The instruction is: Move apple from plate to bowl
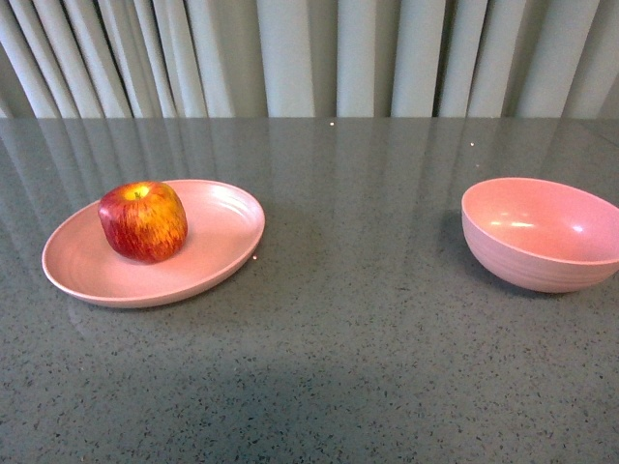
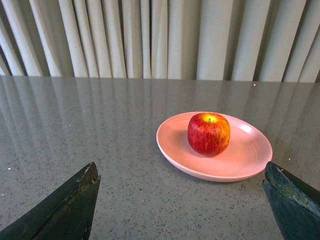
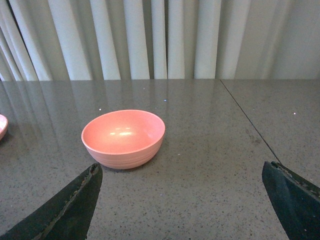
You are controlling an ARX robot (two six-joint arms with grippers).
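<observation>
1. Left gripper (image 2: 181,169): fingers spread wide, empty. The apple (image 2: 209,134) is ahead of it, past the fingertips and untouched, upright near the middle of the plate (image 2: 245,152).
2. Right gripper (image 3: 181,166): also spread wide and holding nothing. The bowl (image 3: 124,137) is ahead of it and empty.
3. Risk: the apple is round and glossy, so an off-centre close could squirt it out or roll it across the plate.
4. Risk: the plate's near rim lies between the left gripper and the apple. A low approach would likely clip the rim and shove the plate, which looks light.
5. Risk: the bowl is well apart from the plate, so a weak grip could drop the apple mid-carry. A high release could rock the bowl.
6. Around: grey speckled table (image 1: 338,338), curtain (image 1: 309,58) behind. Nothing seen between plate and bowl.
</observation>
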